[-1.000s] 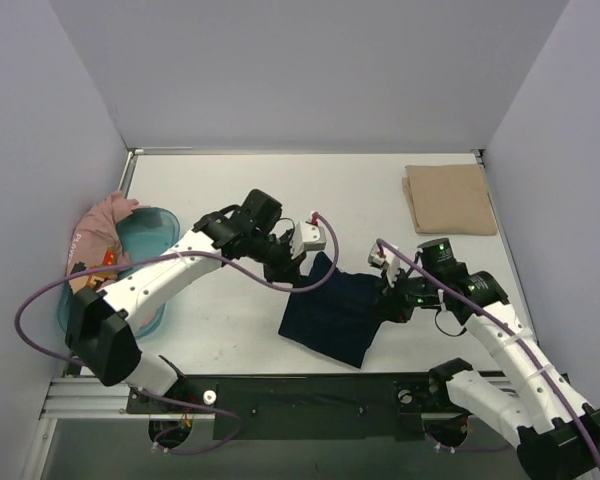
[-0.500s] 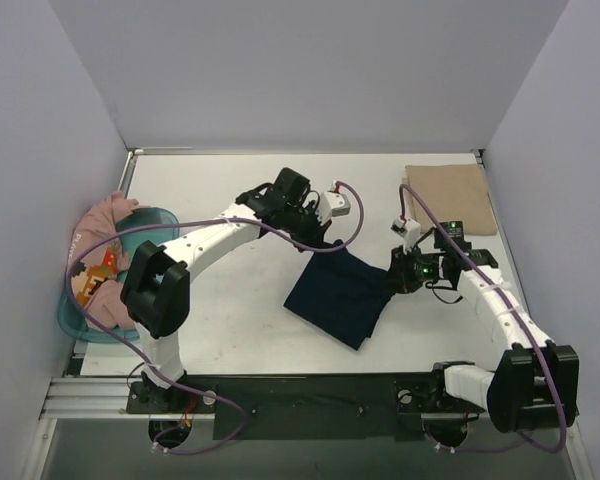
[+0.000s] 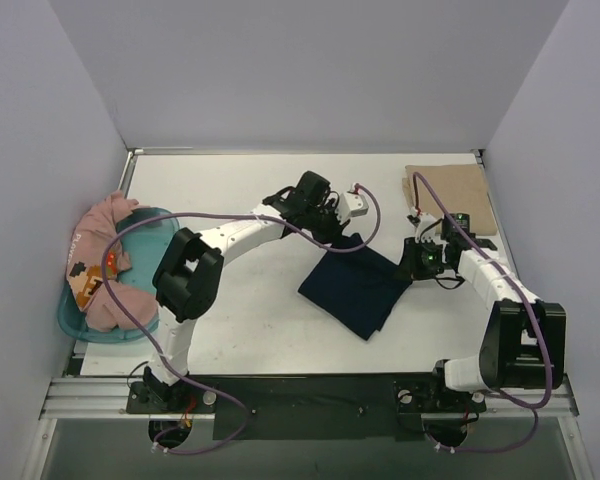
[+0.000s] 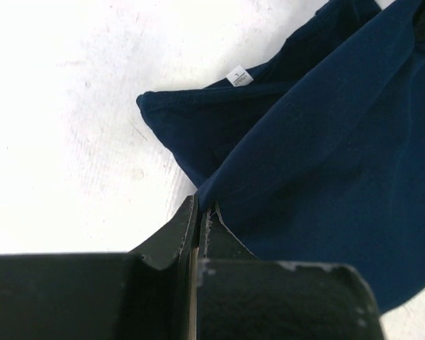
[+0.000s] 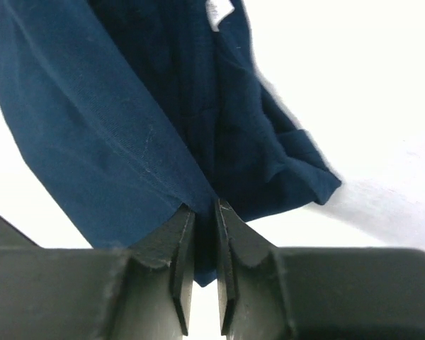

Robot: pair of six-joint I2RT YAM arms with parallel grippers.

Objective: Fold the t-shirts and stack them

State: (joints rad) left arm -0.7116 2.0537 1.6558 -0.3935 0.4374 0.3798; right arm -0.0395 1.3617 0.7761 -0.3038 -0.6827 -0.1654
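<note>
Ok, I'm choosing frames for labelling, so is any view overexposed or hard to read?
Top external: even light, sharp, faint shadows on the table. Left wrist: table blown out to white, navy t-shirt folds readable. Right wrist: same white glare, a soft grey shadow beside the shirt.

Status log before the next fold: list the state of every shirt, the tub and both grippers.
navy t-shirt, partly folded, pinched at two corners
tan t-shirt, folded flat, far right
pink t-shirt, crumpled, draped over the tub
teal tub, holding the pink t-shirt
left gripper, shut on the navy t-shirt
right gripper, shut on the navy t-shirt
</note>
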